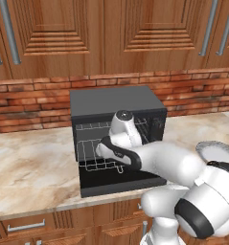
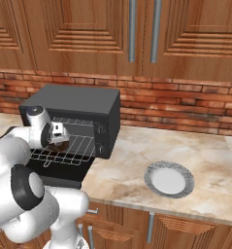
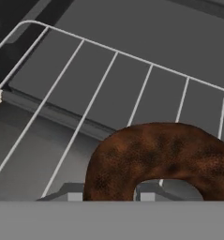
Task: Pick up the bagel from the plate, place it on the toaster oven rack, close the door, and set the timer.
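Observation:
The dark brown bagel (image 3: 160,150) hangs just above the silver wire toaster oven rack (image 3: 108,79), which is pulled part way out of the black toaster oven (image 1: 116,103). My gripper (image 3: 110,196) is shut on the bagel's near side. From the right base view, the gripper (image 2: 56,137) reaches down at the oven mouth with the bagel (image 2: 58,145) under it, over the rack (image 2: 71,151). The door (image 1: 123,184) lies open and flat in front of the oven. The white plate (image 2: 169,179) sits empty on the counter to the oven's right.
The oven stands against a red brick wall (image 2: 185,112) under wooden cabinets (image 1: 111,33). Bare marble counter (image 1: 29,167) stretches to its left and around the plate. My arm's white links cross in front of the oven's right side.

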Tool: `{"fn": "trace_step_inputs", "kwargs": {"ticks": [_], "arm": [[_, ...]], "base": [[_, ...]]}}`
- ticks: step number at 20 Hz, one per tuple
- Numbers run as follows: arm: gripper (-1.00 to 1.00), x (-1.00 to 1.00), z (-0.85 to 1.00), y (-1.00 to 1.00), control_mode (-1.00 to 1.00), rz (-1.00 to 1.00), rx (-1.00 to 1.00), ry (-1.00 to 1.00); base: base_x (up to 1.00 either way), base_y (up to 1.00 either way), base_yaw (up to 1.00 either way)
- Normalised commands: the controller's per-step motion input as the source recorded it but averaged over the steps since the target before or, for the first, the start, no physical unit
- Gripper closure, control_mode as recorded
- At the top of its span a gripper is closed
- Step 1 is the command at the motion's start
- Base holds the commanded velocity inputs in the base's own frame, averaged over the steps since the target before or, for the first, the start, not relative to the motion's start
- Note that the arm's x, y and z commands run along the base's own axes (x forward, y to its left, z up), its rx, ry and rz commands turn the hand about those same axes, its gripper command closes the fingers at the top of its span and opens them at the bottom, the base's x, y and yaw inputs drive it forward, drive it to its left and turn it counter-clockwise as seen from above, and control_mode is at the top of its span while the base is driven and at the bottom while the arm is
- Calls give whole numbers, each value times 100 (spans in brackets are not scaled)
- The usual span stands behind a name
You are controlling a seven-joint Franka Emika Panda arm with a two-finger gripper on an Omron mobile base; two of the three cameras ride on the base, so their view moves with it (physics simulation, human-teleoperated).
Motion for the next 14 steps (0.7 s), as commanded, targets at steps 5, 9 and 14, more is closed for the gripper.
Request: {"fn": "trace_step_inputs", "kwargs": {"ticks": [5, 9, 14], "arm": [[100, 24, -22, 3, -100, 0, 0, 0], [100, 25, -20, 3, -100, 0, 0, 0], [100, 27, -15, 5, -100, 0, 0, 0]], "base": [[0, 0, 0], [0, 0, 0], [0, 0, 0]]}}
